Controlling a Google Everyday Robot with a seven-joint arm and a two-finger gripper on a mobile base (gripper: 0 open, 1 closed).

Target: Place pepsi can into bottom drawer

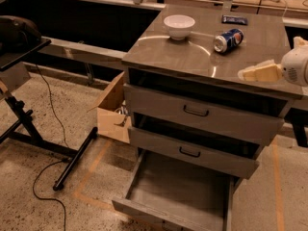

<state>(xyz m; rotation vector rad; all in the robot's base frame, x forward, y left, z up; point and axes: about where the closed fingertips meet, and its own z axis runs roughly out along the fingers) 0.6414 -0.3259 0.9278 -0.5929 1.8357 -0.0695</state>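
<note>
The pepsi can (228, 40) is blue with a red-and-white logo and lies on its side on the grey cabinet top (183, 57), toward the back right. The bottom drawer (144, 170) is pulled out, and its bare grey floor holds nothing. My gripper (260, 72) is cream and white and reaches in from the right edge. It hovers over the front right of the cabinet top, in front of and to the right of the can, apart from it.
A white bowl (179, 25) stands at the back left of the top, and a flat dark blue packet (234, 19) lies behind the can. The two upper drawers (197, 112) are slightly open. A cardboard box (111, 110) and a black stand (29, 129) with a cable are on the floor at the left.
</note>
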